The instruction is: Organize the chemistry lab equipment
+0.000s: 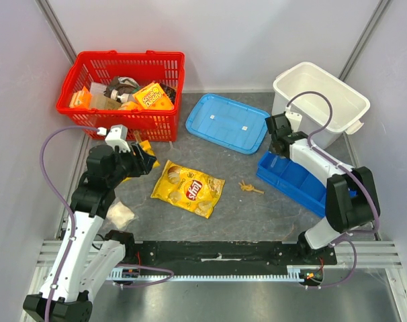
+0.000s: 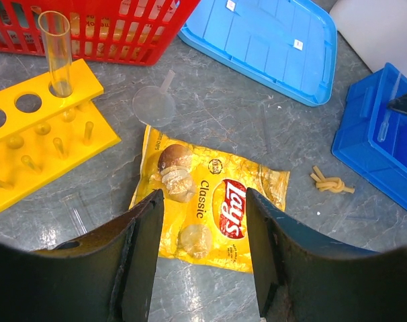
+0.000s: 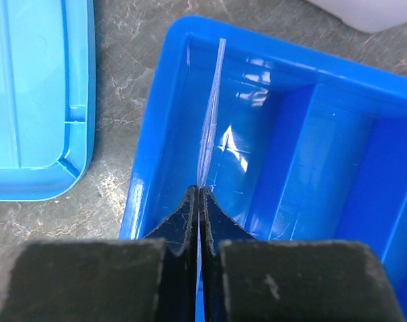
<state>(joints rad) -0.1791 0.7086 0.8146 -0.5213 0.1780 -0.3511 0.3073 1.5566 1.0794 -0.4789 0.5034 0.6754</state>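
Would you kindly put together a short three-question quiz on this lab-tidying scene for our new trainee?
1. True or false: the right gripper is shut on a thin clear pipette over the blue tray.
2. What shows between the open fingers of the left gripper in its wrist view? A) a chip bag B) a glass beaker C) a pair of scissors
3. In the left wrist view, how many test tubes stand upright in the yellow rack?
Key: 1 true; 2 A; 3 one.
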